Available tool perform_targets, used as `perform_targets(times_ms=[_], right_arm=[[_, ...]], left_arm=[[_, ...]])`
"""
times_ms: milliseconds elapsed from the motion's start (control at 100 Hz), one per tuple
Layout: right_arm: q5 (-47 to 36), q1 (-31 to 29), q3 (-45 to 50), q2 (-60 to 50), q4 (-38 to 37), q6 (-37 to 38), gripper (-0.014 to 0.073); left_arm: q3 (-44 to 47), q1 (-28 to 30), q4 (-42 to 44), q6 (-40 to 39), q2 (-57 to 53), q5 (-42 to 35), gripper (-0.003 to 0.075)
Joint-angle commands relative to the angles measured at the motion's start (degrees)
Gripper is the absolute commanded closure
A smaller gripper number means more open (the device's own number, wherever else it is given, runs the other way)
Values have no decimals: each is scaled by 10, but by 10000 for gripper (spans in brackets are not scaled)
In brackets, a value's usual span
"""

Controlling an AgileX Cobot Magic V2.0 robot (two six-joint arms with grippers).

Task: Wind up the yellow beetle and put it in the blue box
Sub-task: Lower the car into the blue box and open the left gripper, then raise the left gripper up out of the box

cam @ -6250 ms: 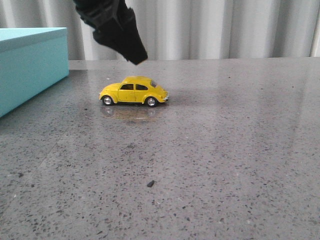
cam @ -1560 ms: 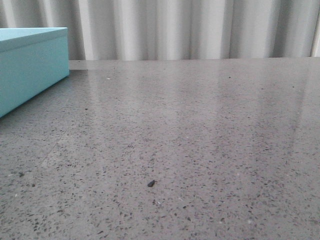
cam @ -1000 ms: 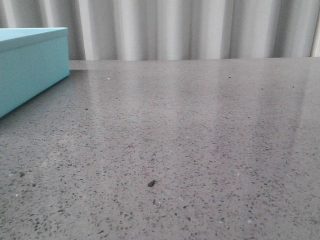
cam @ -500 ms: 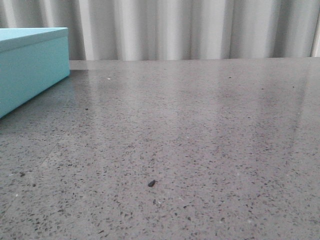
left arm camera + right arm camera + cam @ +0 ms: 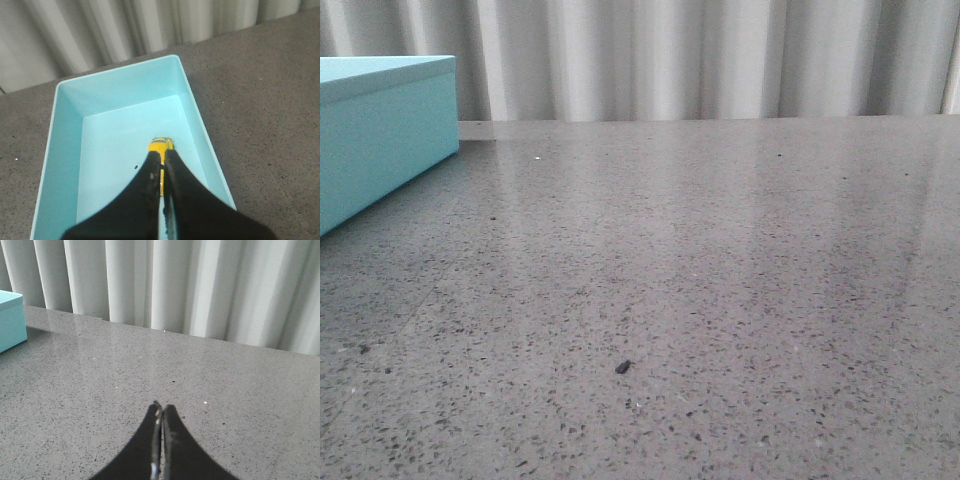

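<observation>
The yellow beetle [image 5: 161, 144] lies on the floor of the open blue box [image 5: 65, 150], nose pointing away from my left wrist camera. My left gripper [image 5: 163, 154] hangs over the beetle's rear, its black fingers pressed together with only a sliver of yellow showing through the gap. In the front view only a corner of the blue box [image 5: 380, 130] shows at the far left; the beetle and both arms are out of that view. My right gripper [image 5: 161, 407] is shut and empty above bare tabletop, far from the blue box [image 5: 10, 320].
The grey speckled table [image 5: 720, 250] runs back to a white pleated curtain [image 5: 670, 60]. A small dark crumb [image 5: 622, 367] lies near the front of the table.
Six seconds ago the beetle stood on the table with a black gripper just above it; both have left the front view. Nothing has changed there over the last 1.6 seconds.
</observation>
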Motion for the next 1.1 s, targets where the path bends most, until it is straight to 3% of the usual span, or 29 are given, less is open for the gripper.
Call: perform_targets(times_ms=[0,190,360,460,610,740,1090], right_arm=[[-48,-1,-15,-2,-8,-3,655],[-58,-1,-7,-2,-8,-3,655],[-151,-1,39,-2,-8,-3,655],[-163,-1,63,-2,-8,-3,655],[-220,-15,87,-2,52,-3,655],[-265,-35,87,-2,54,-3,655],[-182,-42,87,-2,54,-3,655]], left_arm=[[50,-1,-7,-6,-72,-82,741],[176,-1,-4,-6,-198,-108,741],[263,-1,-4,-6,-305,-148,741],[304,-1,-4,-6,-366,-164,741],[367,-1,-12,-6,-423,-193,741],[398,-1,-13,-6,-443,-194,741],[403,-1,-12,-6,-448,-194,741]])
